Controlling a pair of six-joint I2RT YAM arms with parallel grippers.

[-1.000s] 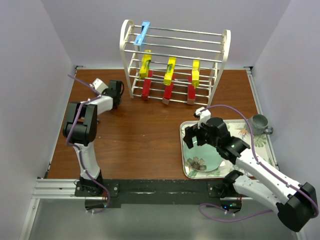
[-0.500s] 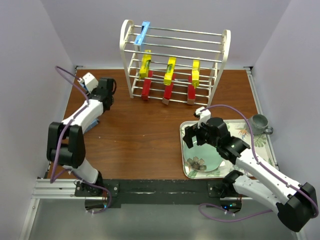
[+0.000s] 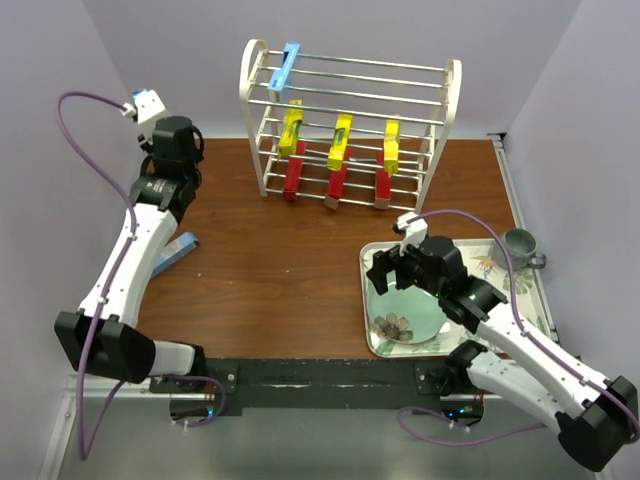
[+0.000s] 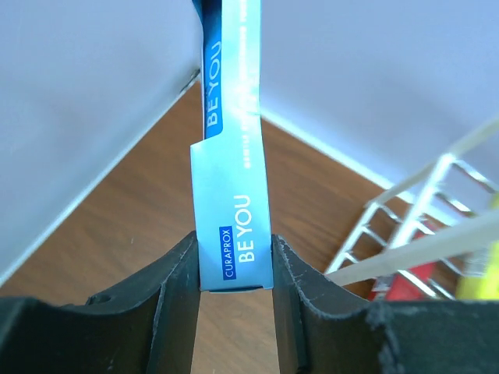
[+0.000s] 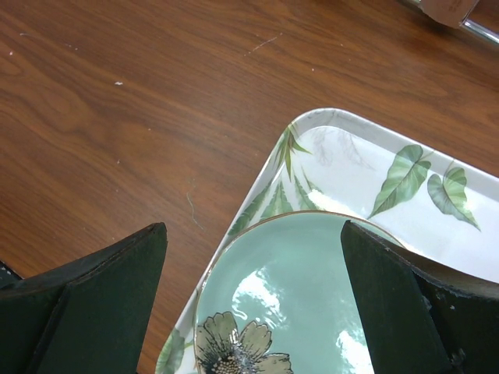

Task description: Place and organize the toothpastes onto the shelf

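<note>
Risen off the brown wooden desk (image 3: 280,260), the left end effector (image 4: 234,249) pinches a slim light-blue cardboard toothpaste box (image 4: 231,187) by one end, aloft, seemingly bound for the white wire shelf (image 3: 250,90); the right end effector (image 5: 251,234) hangs spread wide.

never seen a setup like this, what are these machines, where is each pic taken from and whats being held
Two robot arms are bolted at the near edge of a wooden table. The wide picture comes from a fixed camera above and behind them. Each close-up comes from a camera on one wrist, so the dark shapes at the bottom are that arm's own fingers. The left pincer is shut on a light blue toothpaste box, near the white wire shelf. The shelf carries one blue box, three yellow boxes and three red boxes. A third blue box lies on the table. The right pincer hangs open over a floral tray holding a green plate. A grey cup stands at its far right corner.
</note>
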